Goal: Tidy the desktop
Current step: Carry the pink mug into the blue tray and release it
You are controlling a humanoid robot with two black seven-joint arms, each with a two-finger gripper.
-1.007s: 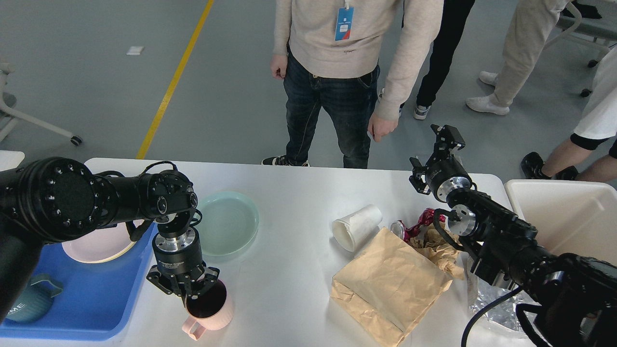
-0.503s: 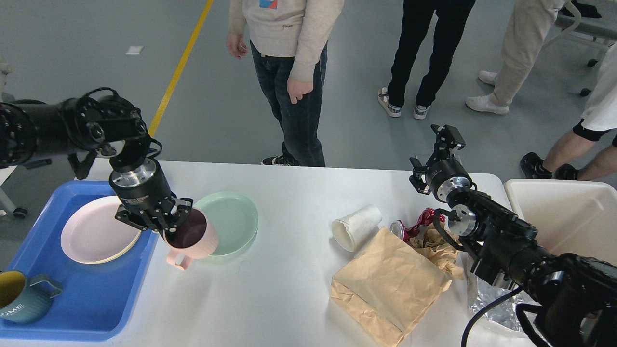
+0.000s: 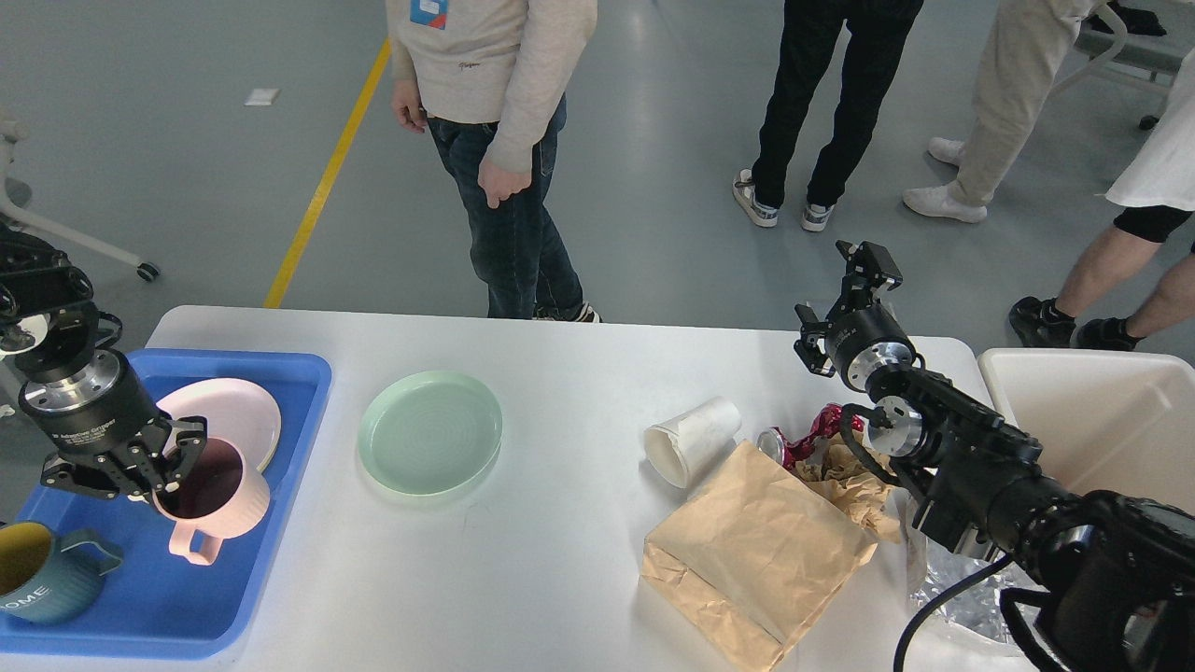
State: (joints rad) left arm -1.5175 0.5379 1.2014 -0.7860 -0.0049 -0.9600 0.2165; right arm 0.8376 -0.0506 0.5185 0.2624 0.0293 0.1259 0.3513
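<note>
My left gripper (image 3: 161, 478) pinches the pink mug (image 3: 217, 493) by its rim over the blue tray (image 3: 187, 597); lower level, clear of the pink plate (image 3: 233, 415) and teal mug (image 3: 42, 583), before releasing.

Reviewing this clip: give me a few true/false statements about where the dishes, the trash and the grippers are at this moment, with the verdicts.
1. The left gripper holds the pink mug over the blue tray. True.
2. The green plate lies in the tray. False: it lies on the desktop, right of the tray.
3. The paper cup stands upright. False: it lies on its side.
4. The pink plate lies in the tray. True.
5. The brown paper bag is inside the off-white bin. False: it lies on the desktop.
</note>
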